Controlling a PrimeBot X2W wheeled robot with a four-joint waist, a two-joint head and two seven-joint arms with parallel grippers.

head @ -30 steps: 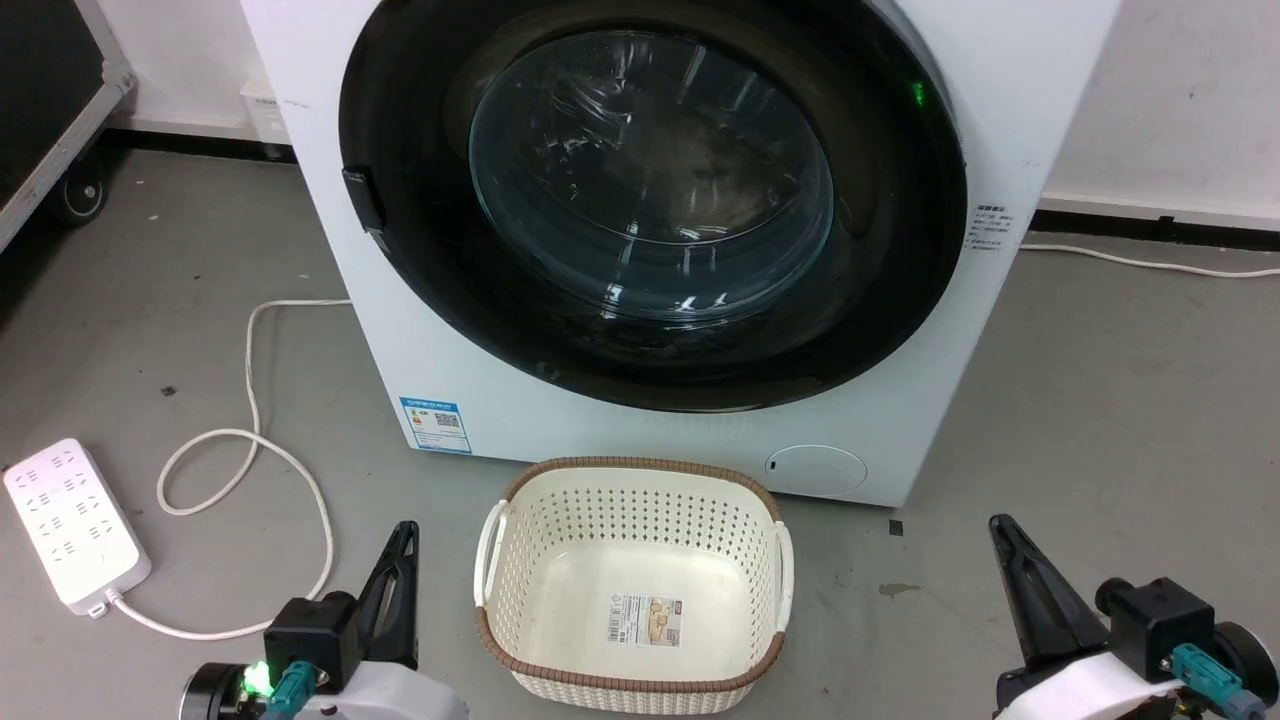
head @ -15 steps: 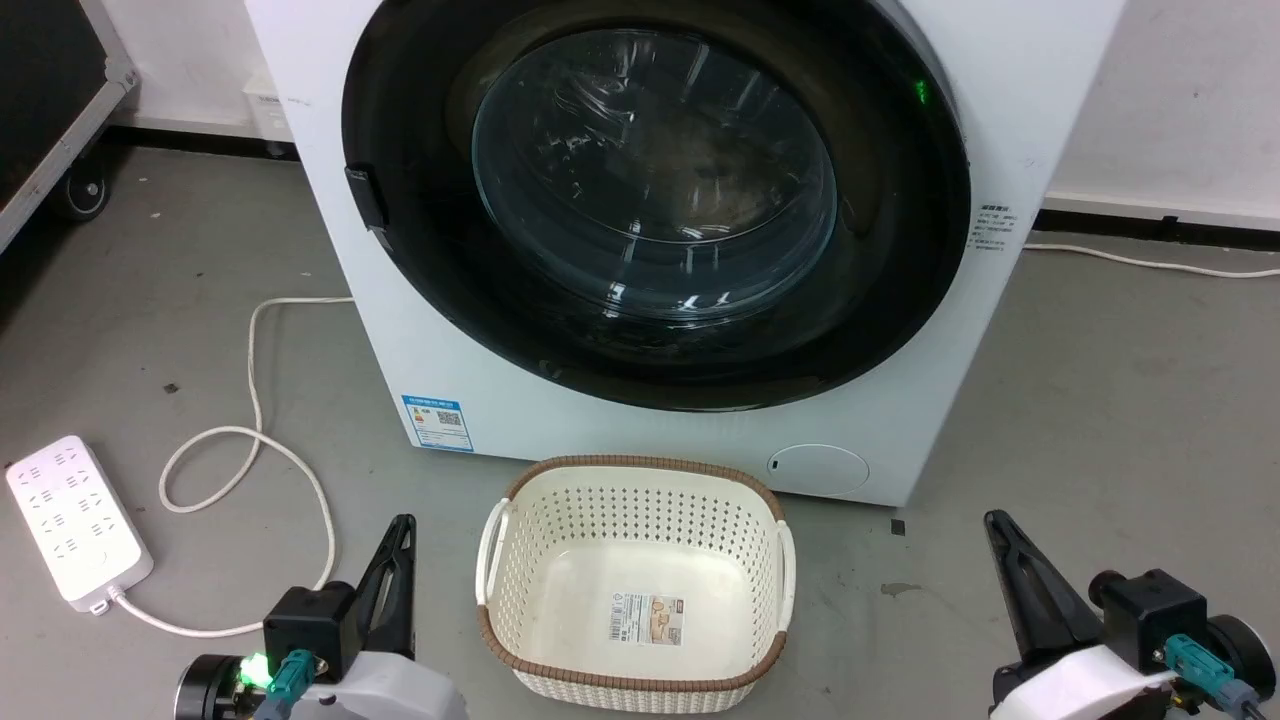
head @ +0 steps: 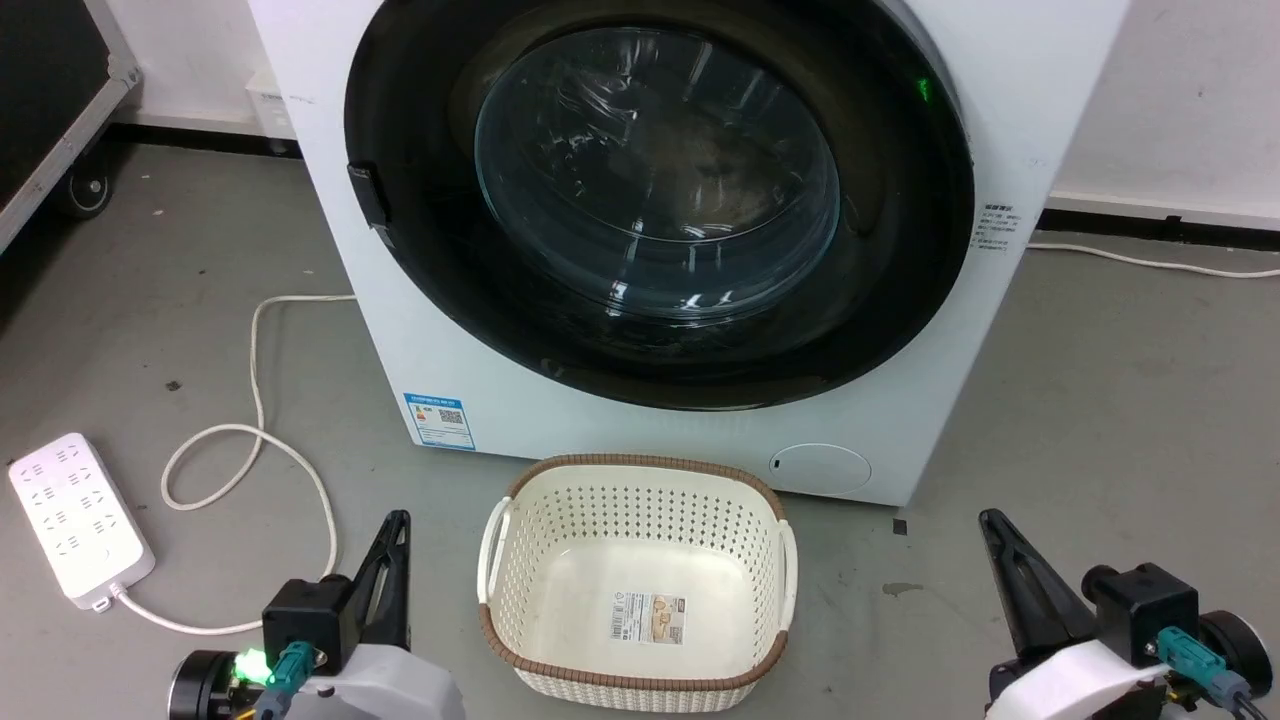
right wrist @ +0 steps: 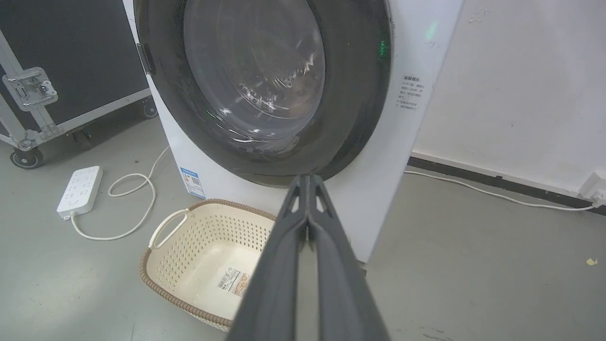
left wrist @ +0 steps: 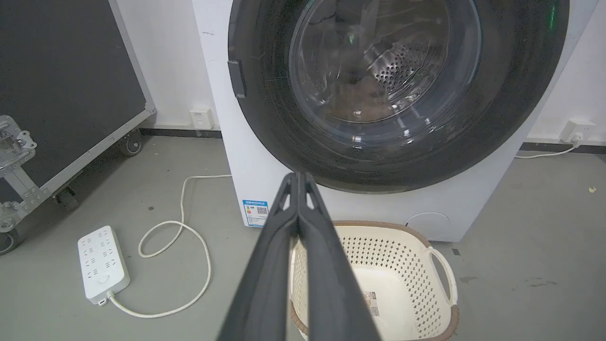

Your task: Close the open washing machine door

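Observation:
The white washing machine [head: 620, 430] stands in front of me, a blue sticker [head: 438, 420] low on its front. Its round black-rimmed door [head: 655, 190] with the bulging glass window lies flat against the washer's front; the steel drum shows through the glass in the left wrist view. At lower left my left gripper [head: 398, 520] is shut, its fingers pressed together [left wrist: 298, 176] with nothing between them. My right gripper [head: 988, 520] at lower right is shut too [right wrist: 307, 177] and holds nothing. Both hang well short of the door, above the floor.
A cream perforated basket [head: 640, 470] with a brown rim sits on the floor right before the washer, between my grippers. A white power strip [head: 80, 520] and its looped cable [head: 255, 400] lie at left. A black wheeled case [left wrist: 57, 94] stands far left. A cord [head: 1150, 262] runs along the right wall.
The whole head picture has drifted slightly to the right, so the camera moved. Both grippers sit a touch higher in it. The door and the basket have not moved.

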